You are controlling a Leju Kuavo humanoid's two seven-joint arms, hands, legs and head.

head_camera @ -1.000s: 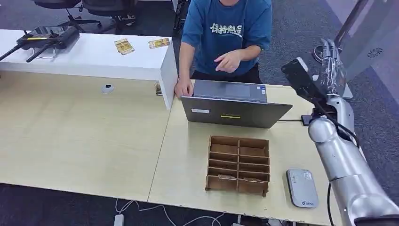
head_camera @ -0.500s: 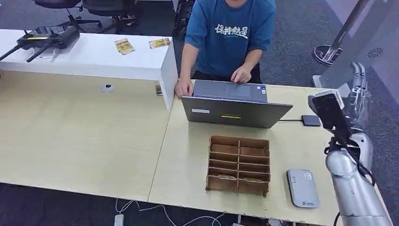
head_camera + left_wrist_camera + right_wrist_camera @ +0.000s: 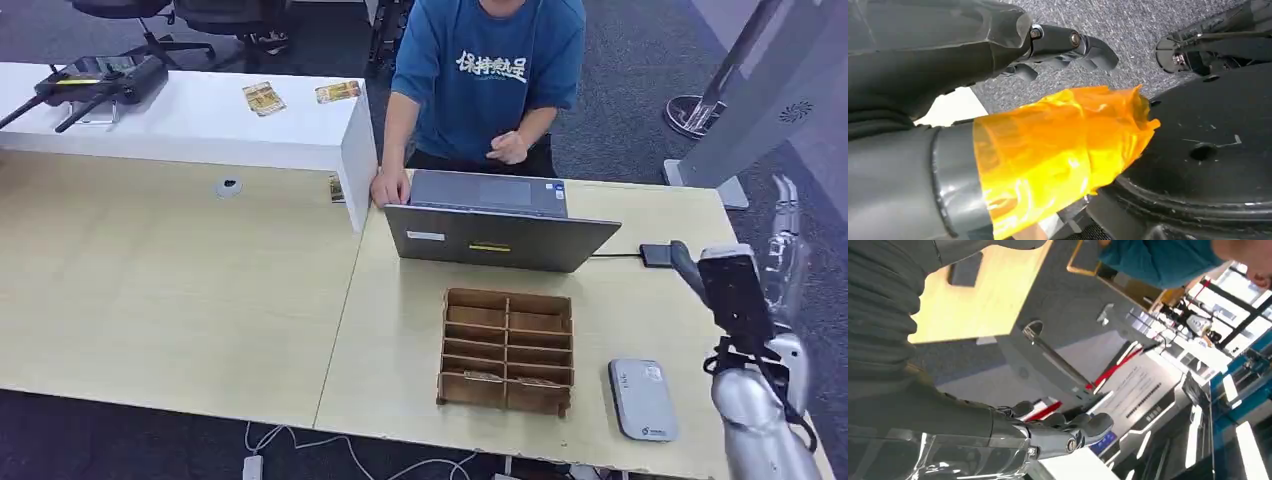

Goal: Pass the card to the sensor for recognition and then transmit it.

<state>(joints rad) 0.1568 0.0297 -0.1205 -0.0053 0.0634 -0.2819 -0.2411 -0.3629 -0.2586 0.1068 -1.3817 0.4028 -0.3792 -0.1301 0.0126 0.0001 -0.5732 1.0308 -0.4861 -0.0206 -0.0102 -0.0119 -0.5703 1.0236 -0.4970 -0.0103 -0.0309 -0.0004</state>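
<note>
Head view: our right hand (image 3: 778, 262) has drawn back from beside the person, fingers loosely apart, holding nothing we can see. Left hand (image 3: 1063, 45) hangs likewise. Cards sit in the brown slotted box (image 3: 508, 349), near the grey sensor pad (image 3: 642, 399) on the tabletop (image 3: 200, 290); pickup comes next.

Head view high, looking down at desk (image 3: 200, 290), wrist views close, left floorward, right outward

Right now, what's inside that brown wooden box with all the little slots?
The divider box looks mostly empty. Something pale, perhaps cards, lies in the two nearest slots; the front wall hides most of it.
</note>
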